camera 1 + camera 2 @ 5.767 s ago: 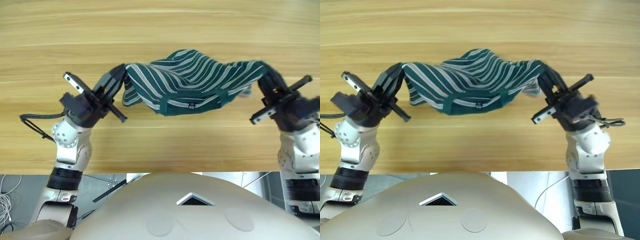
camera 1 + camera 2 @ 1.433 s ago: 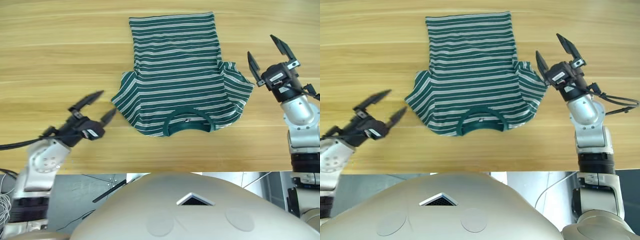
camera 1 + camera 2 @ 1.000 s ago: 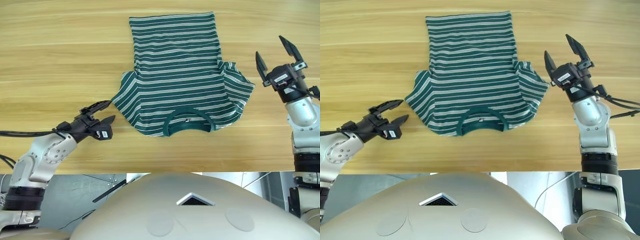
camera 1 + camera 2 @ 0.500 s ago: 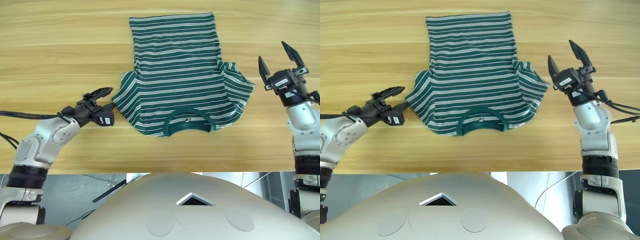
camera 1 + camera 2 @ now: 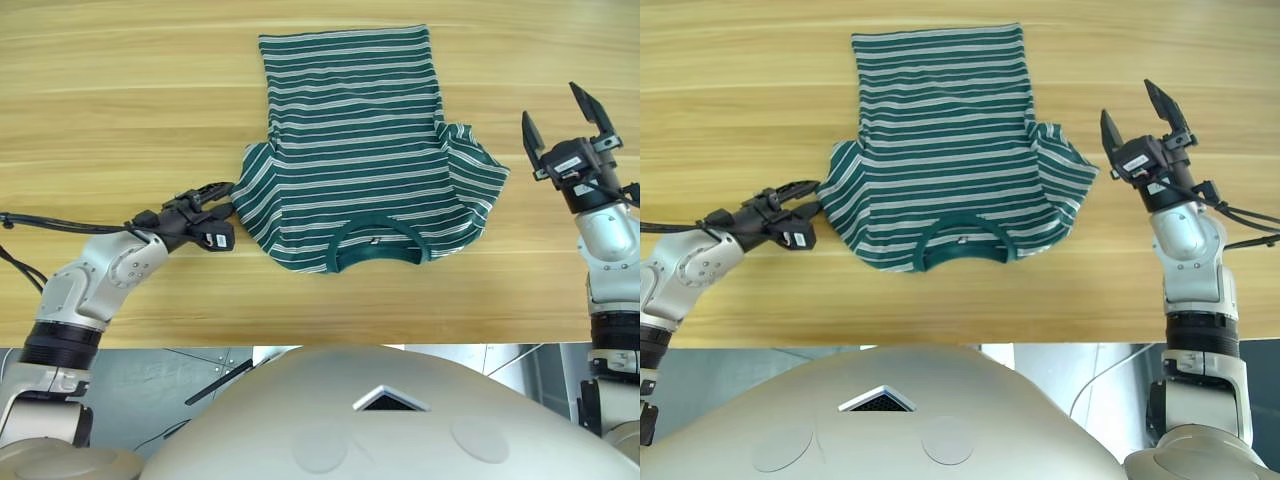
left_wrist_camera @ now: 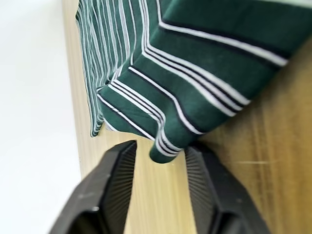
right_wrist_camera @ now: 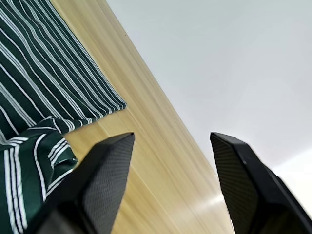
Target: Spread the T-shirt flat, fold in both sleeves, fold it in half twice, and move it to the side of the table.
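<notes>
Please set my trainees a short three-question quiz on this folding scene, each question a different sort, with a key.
1. True or false: the right gripper hovers open, apart from the T-shirt.
2. What lies between the left gripper fingers? A) the collar B) a sleeve's edge C) the bottom hem
3. Fill in: the collar lies at the T-shirt's end ____ the robot.
Key: 1 true; 2 B; 3 nearest.
</notes>
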